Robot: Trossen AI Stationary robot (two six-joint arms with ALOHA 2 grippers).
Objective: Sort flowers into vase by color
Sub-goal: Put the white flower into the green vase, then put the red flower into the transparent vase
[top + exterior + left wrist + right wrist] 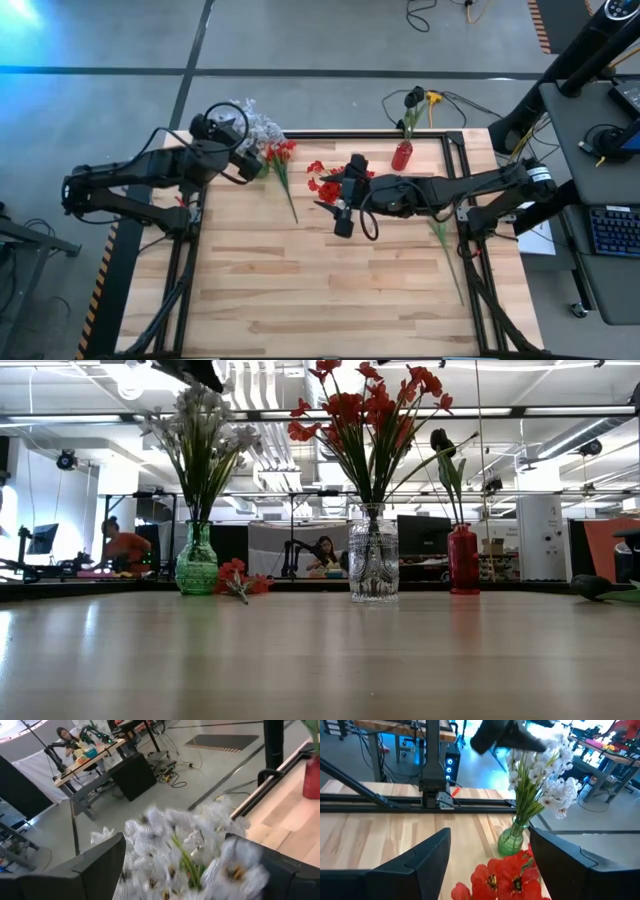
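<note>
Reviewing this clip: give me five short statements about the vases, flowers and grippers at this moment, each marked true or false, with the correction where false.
1. The white flowers stand in the green vase. True.
2. The clear glass vase is empty. False: it holds the red flowers.
3. The right gripper is above the red flowers with its fingers open. True.
4. The left gripper is clamped on a red spray. False: it is open, over the white flowers.
5. The red vase lies tipped over on the table. False: it stands upright with a dark flower in it.
</note>
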